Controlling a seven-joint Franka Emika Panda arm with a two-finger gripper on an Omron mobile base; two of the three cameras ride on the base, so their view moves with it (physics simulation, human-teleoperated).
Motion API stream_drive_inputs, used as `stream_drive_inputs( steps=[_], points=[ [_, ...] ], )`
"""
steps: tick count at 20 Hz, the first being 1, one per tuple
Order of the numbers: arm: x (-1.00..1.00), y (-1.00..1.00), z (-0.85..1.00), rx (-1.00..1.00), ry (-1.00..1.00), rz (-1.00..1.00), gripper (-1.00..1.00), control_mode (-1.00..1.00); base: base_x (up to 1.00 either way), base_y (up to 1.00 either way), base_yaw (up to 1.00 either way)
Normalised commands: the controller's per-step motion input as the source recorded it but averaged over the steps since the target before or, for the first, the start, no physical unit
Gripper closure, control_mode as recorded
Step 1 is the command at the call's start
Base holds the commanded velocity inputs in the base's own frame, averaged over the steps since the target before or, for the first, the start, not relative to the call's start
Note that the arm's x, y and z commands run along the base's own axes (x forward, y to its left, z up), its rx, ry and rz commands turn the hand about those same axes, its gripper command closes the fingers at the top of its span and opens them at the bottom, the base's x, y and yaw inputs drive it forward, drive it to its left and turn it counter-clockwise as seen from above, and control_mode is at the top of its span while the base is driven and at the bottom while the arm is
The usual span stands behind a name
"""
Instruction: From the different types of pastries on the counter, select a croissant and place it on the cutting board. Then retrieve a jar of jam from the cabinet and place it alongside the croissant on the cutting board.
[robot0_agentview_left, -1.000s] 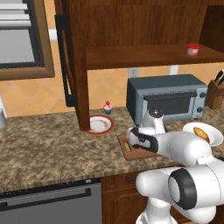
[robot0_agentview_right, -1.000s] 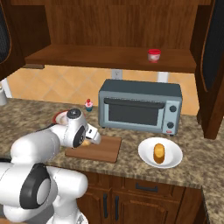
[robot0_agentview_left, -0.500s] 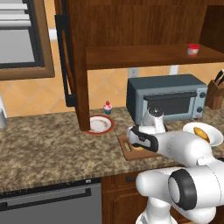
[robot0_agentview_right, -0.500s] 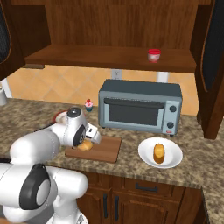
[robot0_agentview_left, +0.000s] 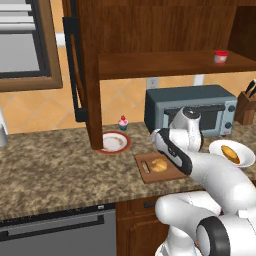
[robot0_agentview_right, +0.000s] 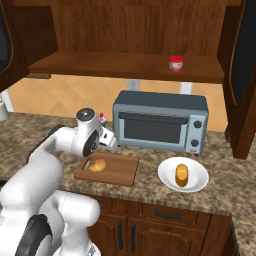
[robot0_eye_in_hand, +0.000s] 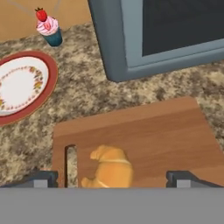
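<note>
The croissant (robot0_eye_in_hand: 111, 170) lies free on the cutting board (robot0_eye_in_hand: 153, 131), close to its slot handle. My gripper (robot0_eye_in_hand: 111, 179) hovers just above it, open, with a fingertip on each side and nothing held. From the right base view, the croissant (robot0_agentview_right: 98, 165) rests on the left part of the board (robot0_agentview_right: 120, 170), below my hand. The jar of jam (robot0_agentview_right: 175, 63) stands on the shelf of the open cabinet (robot0_agentview_right: 125, 65). The pink-frosted cupcake (robot0_eye_in_hand: 49, 28) sits on the counter (robot0_eye_in_hand: 87, 92) behind the board. The oblong orange-brown pastry (robot0_agentview_right: 182, 173) lies on a white plate (robot0_agentview_right: 197, 181).
A grey toaster oven (robot0_agentview_right: 160, 122) stands right behind the board. A red-rimmed plate (robot0_agentview_left: 114, 142) sits to the board's left, beside the cabinet's open door (robot0_agentview_left: 85, 75). A knife block (robot0_agentview_left: 246, 105) stands at the far right.
My gripper has let go of the croissant and lifted off the board; the croissant now lies uncovered there.
</note>
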Motion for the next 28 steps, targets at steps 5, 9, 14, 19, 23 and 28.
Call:
stream_drive_inputs(
  steps=[5,9,14,19,23,28],
  points=[
    [-0.35,-0.47,1.00,0.01,-0.05,0.00,-1.00,-1.00,0.00,0.00,0.00],
    [-0.53,-0.58,1.00,0.00,-0.05,0.00,-1.00,-1.00,0.00,0.00,0.00],
    [-0.46,-0.59,0.95,-0.03,-0.01,0.01,-1.00,-1.00,0.00,0.00,0.00],
    [-0.35,-0.69,0.76,-0.16,-0.02,0.01,-1.00,-1.00,0.00,0.00,0.00],
    [-0.30,-0.74,0.73,-0.22,-0.01,0.00,-1.00,-1.00,0.00,0.00,0.00],
    [-0.23,-0.76,0.69,-0.22,0.00,0.00,-1.00,-1.00,0.00,0.00,0.00]
  ],
)
